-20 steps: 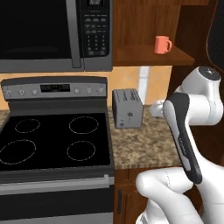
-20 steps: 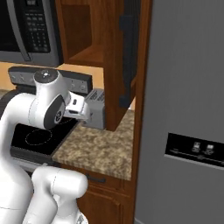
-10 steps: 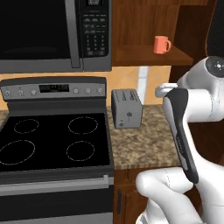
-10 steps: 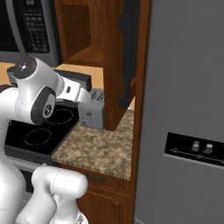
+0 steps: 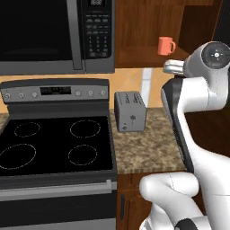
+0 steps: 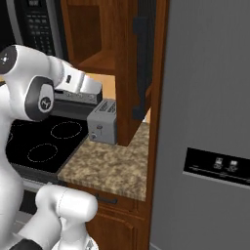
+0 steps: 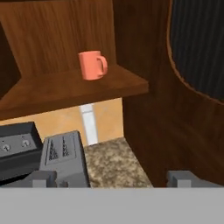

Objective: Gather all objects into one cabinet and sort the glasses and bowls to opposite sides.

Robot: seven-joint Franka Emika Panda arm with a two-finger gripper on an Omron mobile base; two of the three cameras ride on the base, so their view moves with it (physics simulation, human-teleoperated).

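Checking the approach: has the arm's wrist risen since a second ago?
Yes. In the left base view the wrist has climbed from about toaster height to near the mug on the shelf.

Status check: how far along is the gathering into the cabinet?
Done: the coral-orange mug stands on the open cabinet shelf. In hand: nothing; the gripper is open and empty, aimed toward that shelf. Left: sorting the glasses and bowls to opposite sides.

shelf (image 7: 65, 89): orange mug (image 7: 92, 64) upright, near right front edge, handle right | tabletop (image 5: 148, 148): speckled stone, toaster (image 5: 130, 111) at back-left beside stove (image 5: 54, 143)
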